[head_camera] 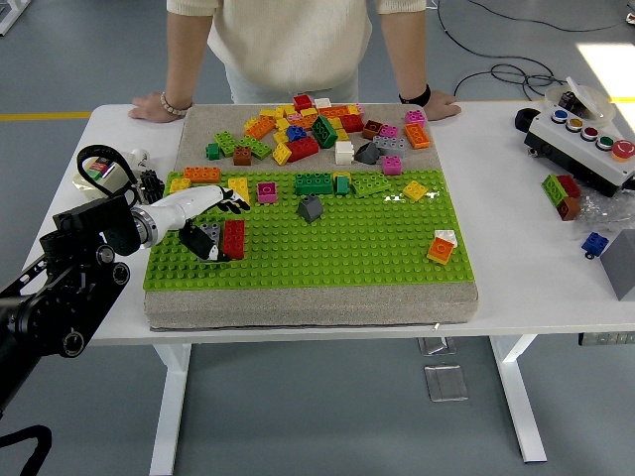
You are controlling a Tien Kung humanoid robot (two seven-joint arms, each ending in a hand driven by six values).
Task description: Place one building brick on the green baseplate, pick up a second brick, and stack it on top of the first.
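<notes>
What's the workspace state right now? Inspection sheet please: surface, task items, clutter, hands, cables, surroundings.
Surface: white table with a grey pad carrying the green baseplate.
Job's things: red brick upright on the baseplate's left part, grey brick right beside it; loose brick pile behind the baseplate.
Clutter: button box at far right; a few stray bricks near it; tape roll at left.
Hands: left hand over the grey brick, thumb down at it, grasp unclear; right hand nothing seen.
Cables: black cables on the floor behind the table.
Surroundings: person at the far side, both hands resting on the table edge.
</notes>
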